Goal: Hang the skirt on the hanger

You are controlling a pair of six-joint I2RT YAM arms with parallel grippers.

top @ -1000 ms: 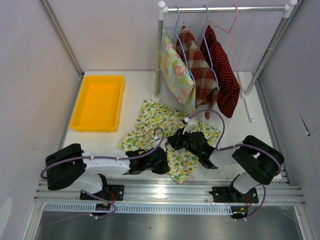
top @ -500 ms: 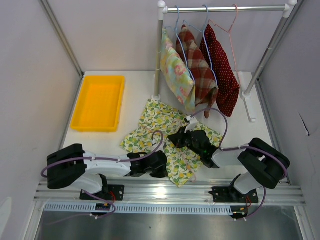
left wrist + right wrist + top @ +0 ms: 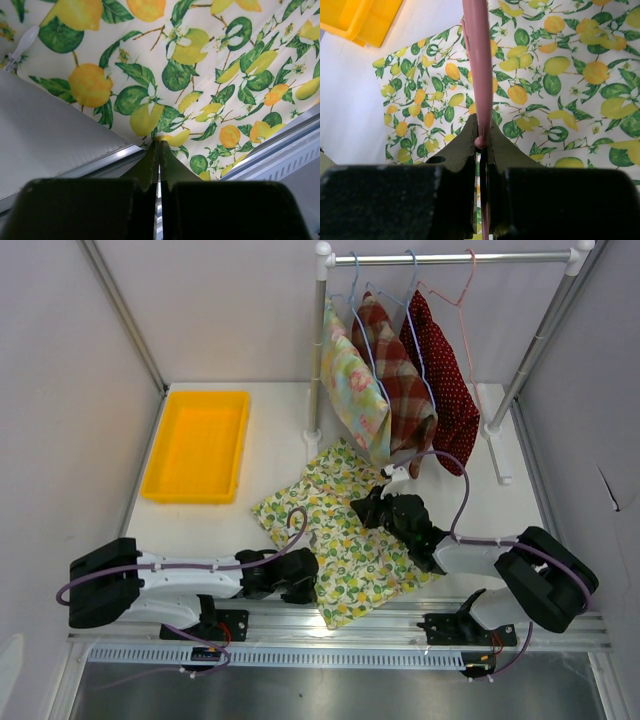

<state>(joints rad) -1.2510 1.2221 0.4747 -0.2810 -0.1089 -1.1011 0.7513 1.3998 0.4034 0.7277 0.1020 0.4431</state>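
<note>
while the yellow tray sits far left on the bench, well apart from the cloth, the lemon-print skirt lies spread near the middle, its near corner over the bench's near edge. the left claw is pinched together on the skirt's near-left hem. the right claw is clamped on a pink rod, probably the hanger's wire, lying across the cloth. since half a second ago the skirt's near corner has come nearer and the left arm has drawn back.
</note>
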